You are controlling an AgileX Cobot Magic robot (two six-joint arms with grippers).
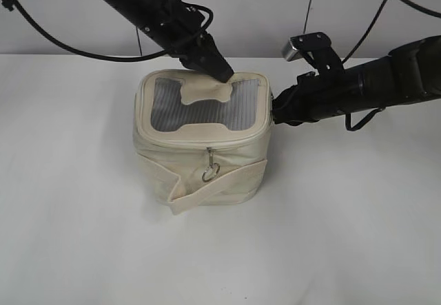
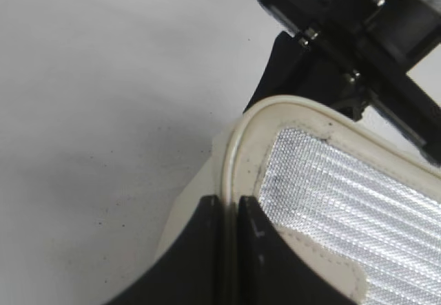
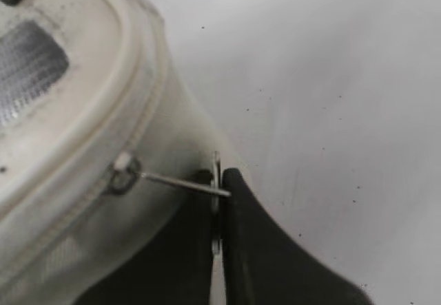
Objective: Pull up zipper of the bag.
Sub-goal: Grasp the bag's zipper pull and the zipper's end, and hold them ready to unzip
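Note:
The cream bag (image 1: 234, 157) stands mid-table, its lid with grey mesh window (image 1: 165, 109) facing up. The zipper (image 1: 238, 137) runs around the lid's rim; one silver ring pull (image 1: 210, 173) hangs at the front. My left gripper (image 1: 222, 73) is at the lid's back edge; in the left wrist view it (image 2: 231, 202) is shut on the lid's rim piping (image 2: 233, 150). My right gripper (image 1: 275, 109) is at the bag's right side; in the right wrist view it (image 3: 217, 175) is shut on a second ring pull (image 3: 216, 162), linked to the slider (image 3: 124, 171).
The wide cream strap (image 1: 220, 188) wraps the bag's front and sticks out at the lower left. The white table (image 1: 83, 236) surrounds the bag. The right arm's black body (image 2: 358, 36) shows beyond the bag's corner in the left wrist view.

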